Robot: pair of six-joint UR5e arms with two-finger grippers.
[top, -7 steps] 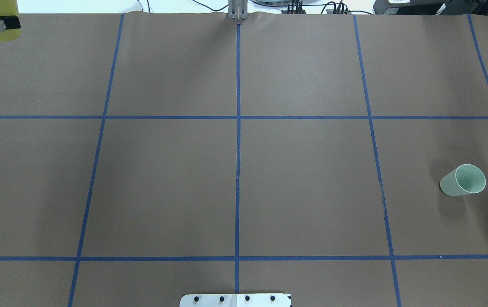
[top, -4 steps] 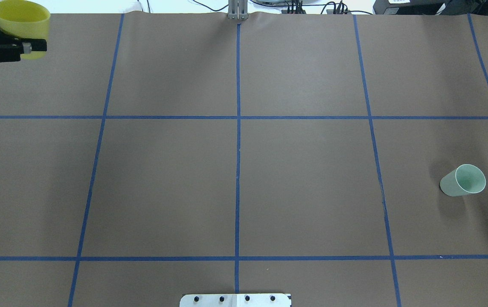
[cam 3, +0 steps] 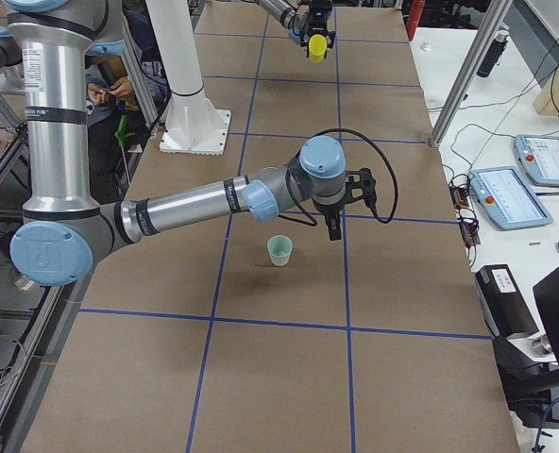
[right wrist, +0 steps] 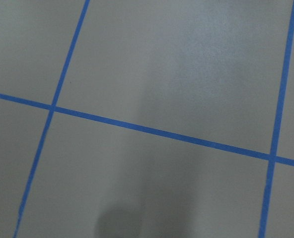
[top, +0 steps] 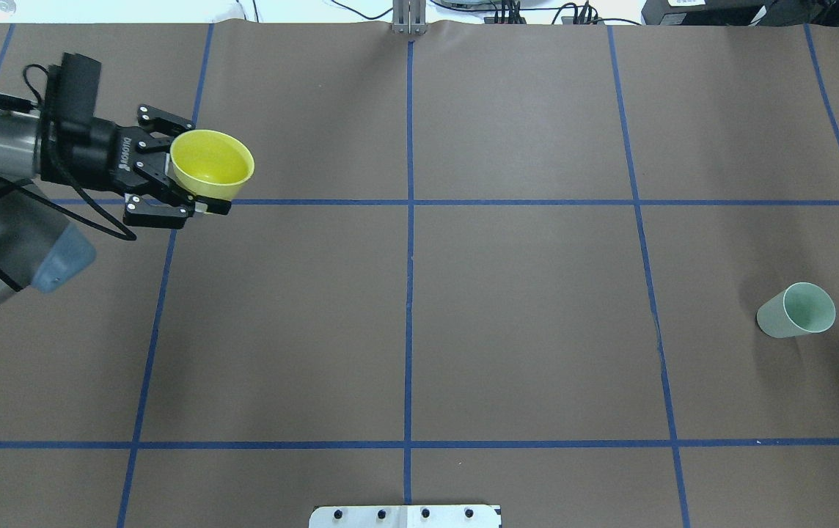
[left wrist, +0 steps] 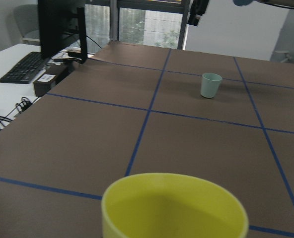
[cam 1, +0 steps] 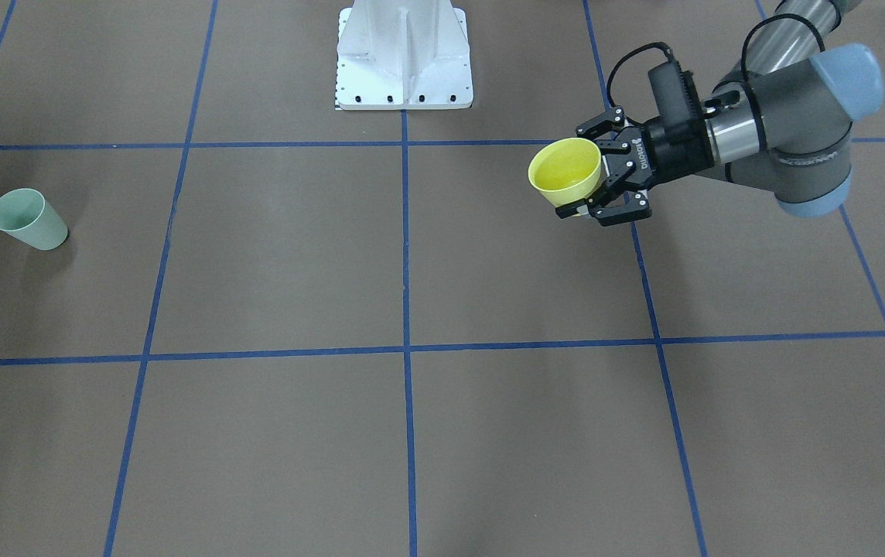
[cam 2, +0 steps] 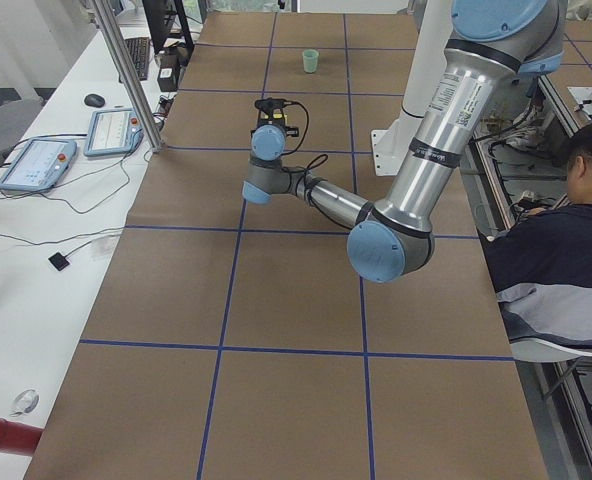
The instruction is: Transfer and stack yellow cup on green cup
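My left gripper [top: 202, 167] is shut on the yellow cup [top: 212, 163] and holds it tilted above the table's far left part. Both also show in the front view, the gripper [cam 1: 583, 173] around the cup [cam 1: 565, 170]. The cup's rim fills the bottom of the left wrist view [left wrist: 174, 208]. The green cup [top: 795, 311] stands upright on the table at the right, and shows in the front view [cam 1: 29, 220] and the left wrist view [left wrist: 210, 85]. My right gripper [cam 3: 333, 225] hangs just beyond the green cup [cam 3: 279, 250]; it is open.
Brown table [top: 522, 293] with a blue tape grid. The white robot base [cam 1: 404, 54] is at the near middle edge. A seated person [cam 2: 566, 260] is beside the robot. A side bench holds tablets [cam 3: 506, 193] and a metal post [cam 3: 464, 80].
My left arm has swung in from the far left corner toward the right and nearer, carrying the yellow cup. The green cup has not moved.
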